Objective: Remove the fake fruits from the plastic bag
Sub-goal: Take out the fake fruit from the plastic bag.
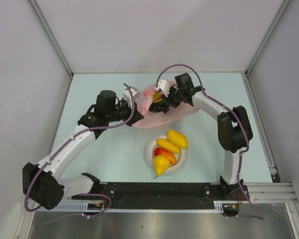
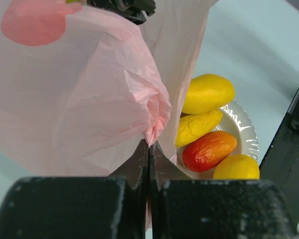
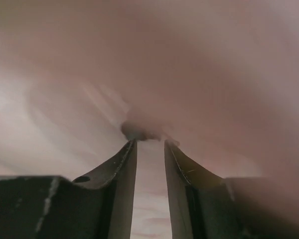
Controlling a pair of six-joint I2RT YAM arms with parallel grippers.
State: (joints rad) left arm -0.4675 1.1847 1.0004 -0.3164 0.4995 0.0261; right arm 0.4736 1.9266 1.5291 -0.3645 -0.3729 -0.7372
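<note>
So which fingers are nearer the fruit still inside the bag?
Right. The right fingers are inside the plastic bag beside the fruit; the left fingers pinch the bag's edge, farther off.

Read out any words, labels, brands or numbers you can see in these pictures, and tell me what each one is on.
No text can be read in any view.
Rim of the white plate: raised embossed marks, too small and faint to tell whether they are letters.
Pink plastic bag: no lettering on the part that shows.
</note>
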